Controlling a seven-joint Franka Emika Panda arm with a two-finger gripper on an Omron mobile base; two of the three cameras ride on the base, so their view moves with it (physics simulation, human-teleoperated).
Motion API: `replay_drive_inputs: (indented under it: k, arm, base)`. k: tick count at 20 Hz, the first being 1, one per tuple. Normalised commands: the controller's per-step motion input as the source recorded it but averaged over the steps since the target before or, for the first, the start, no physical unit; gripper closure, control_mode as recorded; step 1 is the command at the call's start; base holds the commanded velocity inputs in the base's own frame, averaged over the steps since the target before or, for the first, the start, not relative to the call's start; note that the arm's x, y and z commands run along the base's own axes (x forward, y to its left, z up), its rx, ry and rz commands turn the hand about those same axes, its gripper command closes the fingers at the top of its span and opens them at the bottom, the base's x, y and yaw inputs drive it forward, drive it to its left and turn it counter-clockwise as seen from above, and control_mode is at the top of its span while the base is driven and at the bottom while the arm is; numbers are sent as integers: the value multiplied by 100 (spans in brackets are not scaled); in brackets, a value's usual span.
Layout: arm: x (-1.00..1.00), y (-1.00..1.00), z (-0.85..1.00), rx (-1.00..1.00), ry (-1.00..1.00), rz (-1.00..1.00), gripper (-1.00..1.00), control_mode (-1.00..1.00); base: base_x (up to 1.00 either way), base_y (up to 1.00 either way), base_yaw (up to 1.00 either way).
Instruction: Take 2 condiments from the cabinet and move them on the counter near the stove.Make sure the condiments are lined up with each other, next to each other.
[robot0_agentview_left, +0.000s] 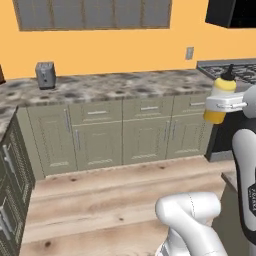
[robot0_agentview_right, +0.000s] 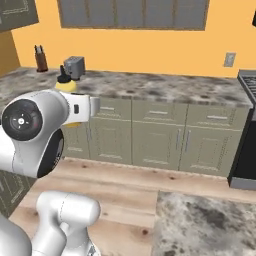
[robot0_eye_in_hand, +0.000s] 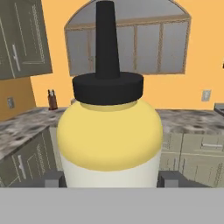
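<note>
Bottle (robot0_eye_in_hand: 109, 135), yellow with a black cap, sits upright between the gripper's (robot0_agentview_left: 218, 104) fingers (robot0_eye_in_hand: 53, 179), carried in the air off the counter (robot0_agentview_left: 105, 87) edge near the stove (robot0_agentview_left: 240, 70); a hasty swing could slip it loose; setting it down tilted might topple it, spoiling the line-up.

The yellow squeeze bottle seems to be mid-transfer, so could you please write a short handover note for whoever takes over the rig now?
Gripper: shut on the yellow squeeze bottle, held upright in the air in front of the base cabinets.
Counter: a toaster stands on it.
Stove: at the right end of the counter.
Done: first bottle picked up.
Left: set it near the stove, fetch the second condiment, line both up side by side.
</note>
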Motion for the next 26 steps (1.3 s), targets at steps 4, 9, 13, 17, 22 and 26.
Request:
replay_drive_inputs:
  k: [4,9,13,17,22,26]
  arm:
    - [0,0,0,0,0,0,100,100]
    - [0,0,0,0,0,0,100,100]
    - [0,0,0,0,0,0,100,100]
    - [0,0,0,0,0,0,100,100]
    - [0,0,0,0,0,0,100,100]
    - [0,0,0,0,0,0,100,100]
  base:
    - [18,0,-20]
    - [44,5,-7]
    - [96,33,0]
    - [100,36,0]
    - [100,49,0]
    - [100,55,0]
